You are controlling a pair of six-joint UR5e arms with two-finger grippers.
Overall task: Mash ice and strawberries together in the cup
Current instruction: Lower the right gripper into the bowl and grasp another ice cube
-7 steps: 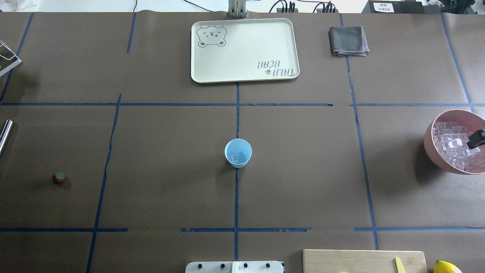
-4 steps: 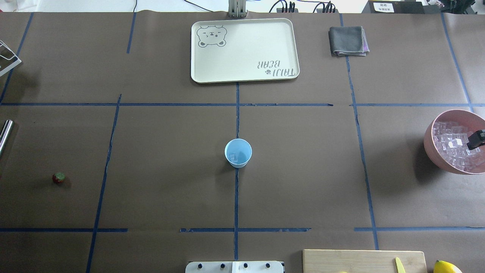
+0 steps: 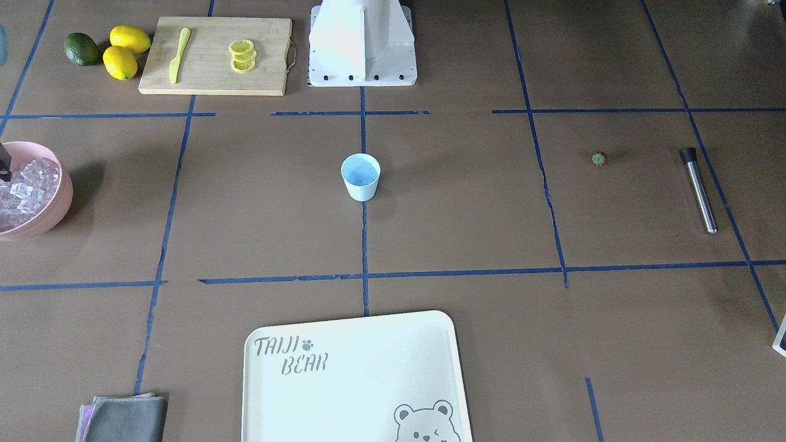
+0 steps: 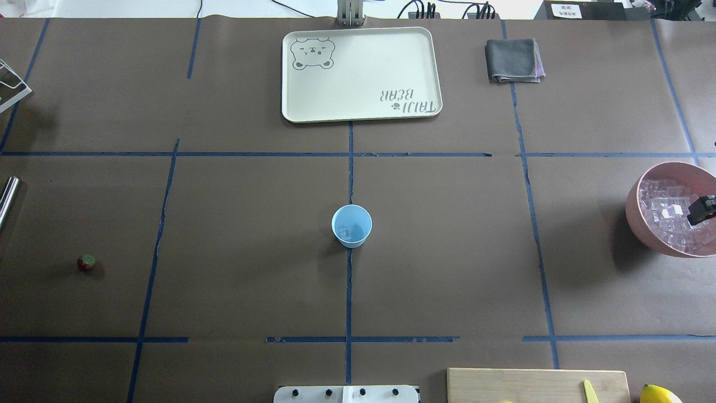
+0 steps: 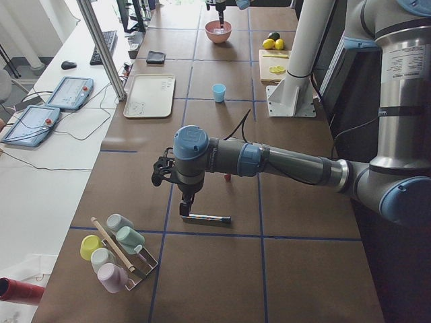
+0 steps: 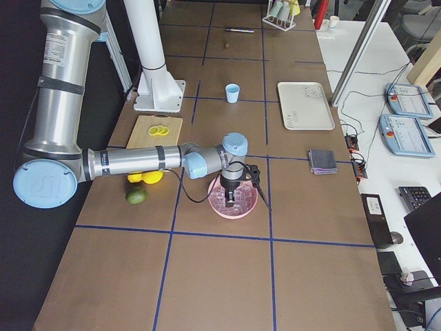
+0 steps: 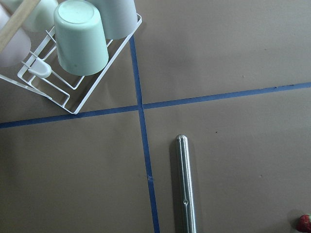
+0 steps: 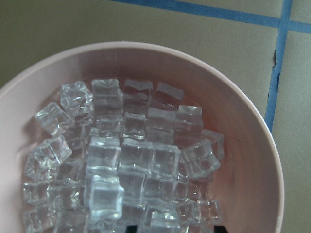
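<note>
The pale blue cup [image 4: 351, 225] stands upright at the table's middle with a clear ice cube [image 4: 345, 230] inside. More ice [image 8: 126, 160] fills the pink bowl [image 4: 637, 221] at the right edge. My right gripper [image 8: 172, 229] hangs over that ice, open, with only its two dark tips showing at the wrist view's bottom. The small red strawberry [image 4: 86, 262] lies far left on the table. My left gripper [image 5: 183, 208] hovers above a steel muddler [image 7: 185, 184]; whether it is open or shut I cannot tell.
A cream tray [image 4: 361, 73] and a folded grey cloth [image 4: 513, 60] lie at the far side. A cutting board [image 3: 215, 55] with lemon slices, a yellow knife, lemons and a lime sit by the robot base [image 3: 362, 43]. A wire rack of cups [image 7: 73, 63] stands far left.
In the overhead view the right gripper's tip has shifted slightly toward the near side over the bowl of ice. Cup, strawberry and muddler have stayed put.
</note>
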